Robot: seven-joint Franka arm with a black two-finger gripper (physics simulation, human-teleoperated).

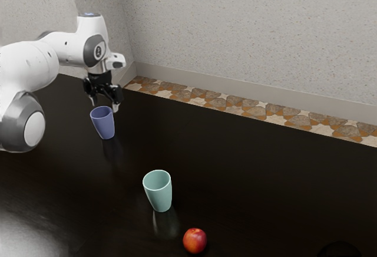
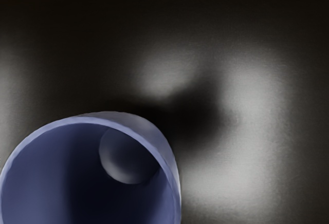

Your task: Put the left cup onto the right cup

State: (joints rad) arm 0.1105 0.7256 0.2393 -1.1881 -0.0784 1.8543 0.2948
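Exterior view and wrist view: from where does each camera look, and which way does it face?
Exterior view: beside the arm, raised, facing down across the dark table toward the wall; the white arm and gripper show.
Wrist view: at the gripper, facing down into the blue cup under it.
Shared: the blue cup and the dark table.

Soft glare patches on dark table (image 2: 267, 95)
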